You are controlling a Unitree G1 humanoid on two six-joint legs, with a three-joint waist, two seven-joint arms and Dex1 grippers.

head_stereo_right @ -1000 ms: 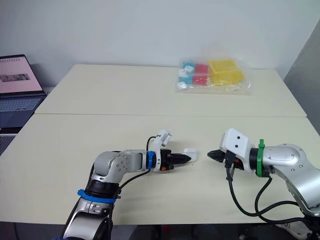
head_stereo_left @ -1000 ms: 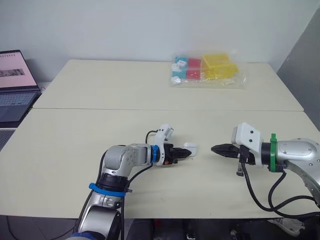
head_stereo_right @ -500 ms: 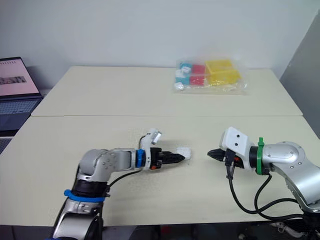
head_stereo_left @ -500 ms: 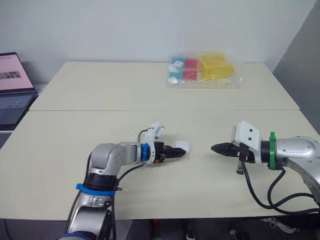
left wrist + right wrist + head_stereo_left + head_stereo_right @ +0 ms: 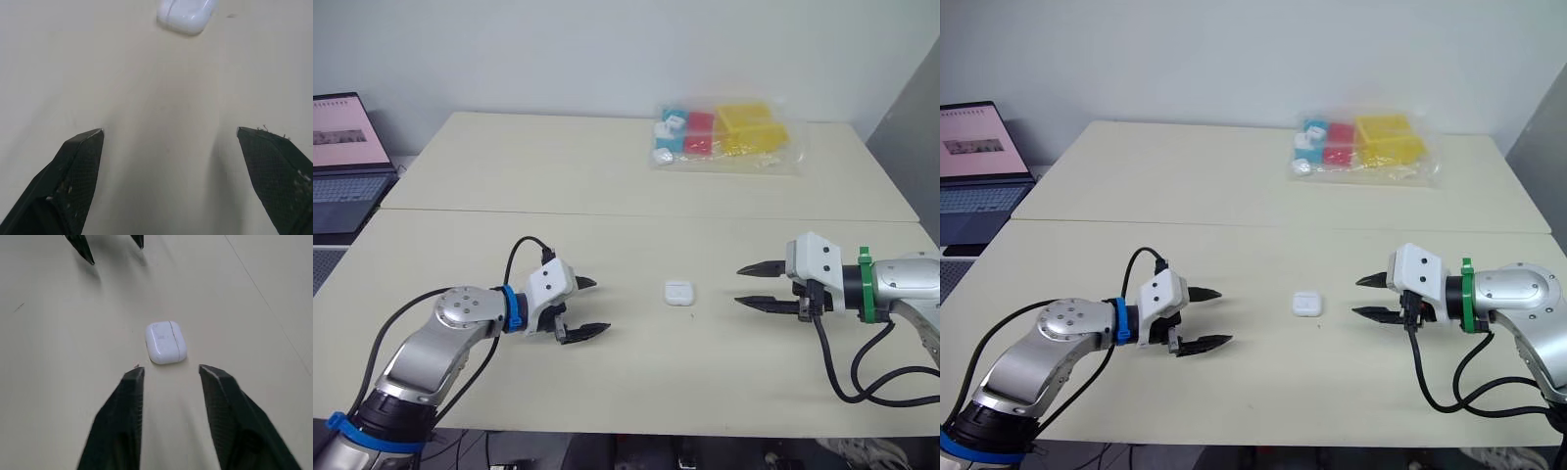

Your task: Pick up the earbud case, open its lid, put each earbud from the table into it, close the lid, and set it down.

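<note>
Evidently at rest: the earbud case [image 5: 678, 293] lay flat on the table [image 5: 607, 186], lid shut, between the two grippers and touching neither. The left gripper [image 5: 600, 305] sat well apart to its left, fingers spread wide. The right gripper [image 5: 739, 285] sat nearer on its right, fingers parted and aimed at the case (lined up for a grasp, I judged). Both were empty, so the case was either finished and set down or not yet picked up; I couldn't tell which.
</note>
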